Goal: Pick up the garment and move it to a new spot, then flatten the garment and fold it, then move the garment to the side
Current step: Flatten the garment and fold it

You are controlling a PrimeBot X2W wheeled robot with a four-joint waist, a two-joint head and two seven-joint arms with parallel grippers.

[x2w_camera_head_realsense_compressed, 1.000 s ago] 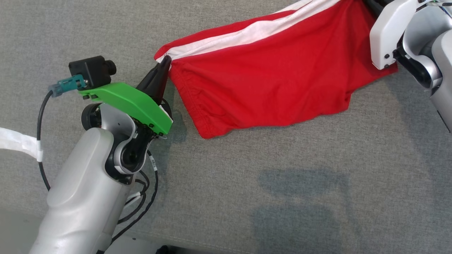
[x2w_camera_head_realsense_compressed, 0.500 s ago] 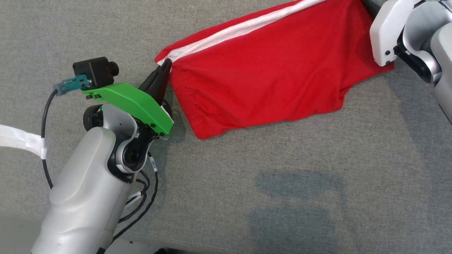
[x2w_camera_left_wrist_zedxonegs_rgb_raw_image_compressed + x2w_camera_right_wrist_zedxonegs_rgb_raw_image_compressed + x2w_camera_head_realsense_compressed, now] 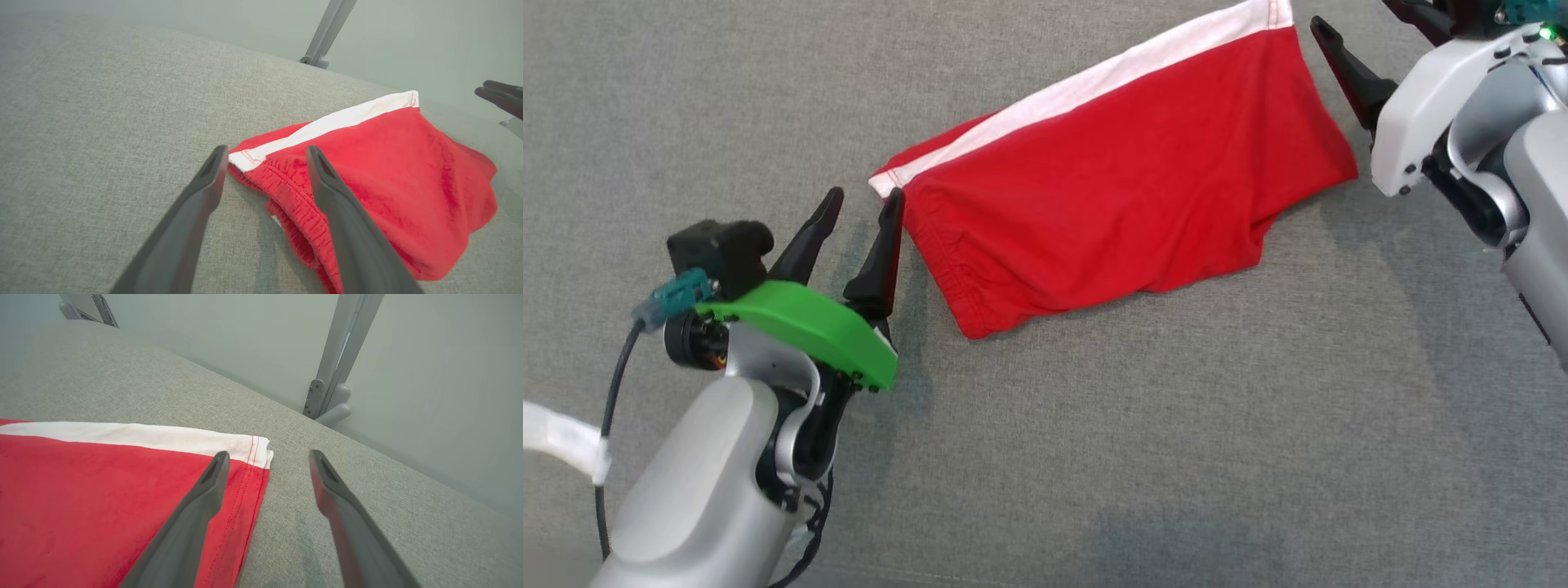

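The garment (image 3: 1111, 196) is red with a white band along its far edge and lies spread on the grey fabric surface (image 3: 1135, 457). My left gripper (image 3: 866, 196) stands open just left of its far-left corner, right finger almost touching the hem. In the left wrist view the open left gripper (image 3: 265, 150) frames that corner of the garment (image 3: 388, 163). My right gripper (image 3: 1356, 12) is open at the garment's far-right corner. The right wrist view shows the right gripper (image 3: 269, 454) with its left finger over the red cloth (image 3: 102, 486) and its right finger over bare surface. Nothing is held.
Beyond the surface's far edge stands a grey metal post (image 3: 335, 375), also seen in the left wrist view as a post (image 3: 327, 36). A black cable (image 3: 609, 416) and white strap (image 3: 560, 437) hang by my left forearm. Bare grey surface lies in front of the garment.
Both grippers have opened and let go of the garment's corners, then drawn back a little. The garment, held stretched before, now rests loose on the surface.
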